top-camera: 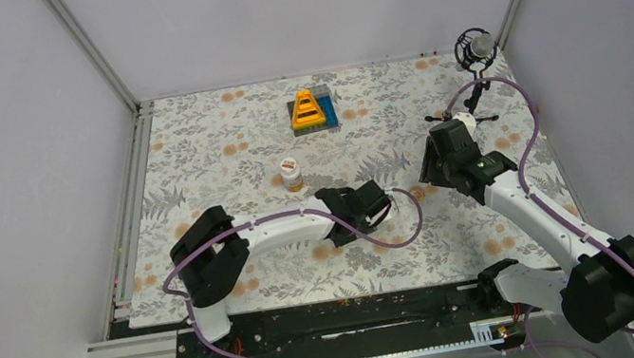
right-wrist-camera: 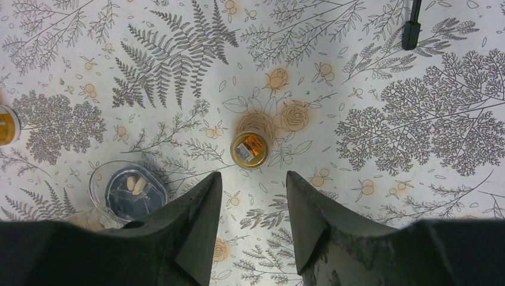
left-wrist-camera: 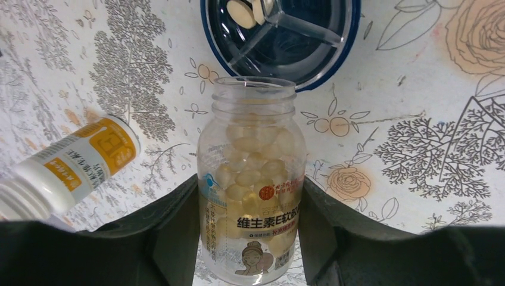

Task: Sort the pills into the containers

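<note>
My left gripper [left-wrist-camera: 250,185] [top-camera: 373,204] is shut on a clear uncapped pill bottle [left-wrist-camera: 253,238] full of pale yellow softgels [left-wrist-camera: 256,161]. The bottle's open mouth sits at the rim of the round dark-blue divided dish [left-wrist-camera: 351,36], which holds a couple of pale pills [left-wrist-camera: 241,13]. My right gripper [right-wrist-camera: 253,179] [top-camera: 439,169] is open and empty, hovering above a small amber-gold round container [right-wrist-camera: 250,149] seen from above. The dish [right-wrist-camera: 101,179] with its two pills [right-wrist-camera: 136,185] lies to that gripper's left.
A white bottle with an orange label [left-wrist-camera: 71,164] [top-camera: 292,171] is left of the held bottle. The yellow triangular toy on a grey-blue base [top-camera: 312,109] stands at the back. A microphone on a stand [top-camera: 475,48] is at the back right.
</note>
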`<state>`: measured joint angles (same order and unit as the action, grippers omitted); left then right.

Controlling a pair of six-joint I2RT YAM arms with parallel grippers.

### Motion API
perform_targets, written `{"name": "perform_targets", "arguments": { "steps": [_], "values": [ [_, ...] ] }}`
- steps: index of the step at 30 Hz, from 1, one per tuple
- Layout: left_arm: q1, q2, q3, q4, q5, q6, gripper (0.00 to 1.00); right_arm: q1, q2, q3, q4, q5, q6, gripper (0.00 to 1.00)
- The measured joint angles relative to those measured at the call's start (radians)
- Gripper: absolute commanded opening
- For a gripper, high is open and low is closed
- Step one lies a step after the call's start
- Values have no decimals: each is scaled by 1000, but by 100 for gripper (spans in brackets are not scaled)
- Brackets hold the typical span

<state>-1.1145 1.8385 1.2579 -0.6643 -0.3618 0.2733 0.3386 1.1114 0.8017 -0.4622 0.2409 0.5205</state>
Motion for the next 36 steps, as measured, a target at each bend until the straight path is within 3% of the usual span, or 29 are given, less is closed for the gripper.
{"name": "perform_targets", "arguments": {
  "steps": [25, 36],
  "values": [
    [-27, 56, 67, -66, -95, 34, 0, -14, 0, -1, 1, -25, 0, 52],
    [-27, -56, -71, 41, -87, 21, 0, -14, 0, -1, 1, -26, 0, 52]
  ]
}}
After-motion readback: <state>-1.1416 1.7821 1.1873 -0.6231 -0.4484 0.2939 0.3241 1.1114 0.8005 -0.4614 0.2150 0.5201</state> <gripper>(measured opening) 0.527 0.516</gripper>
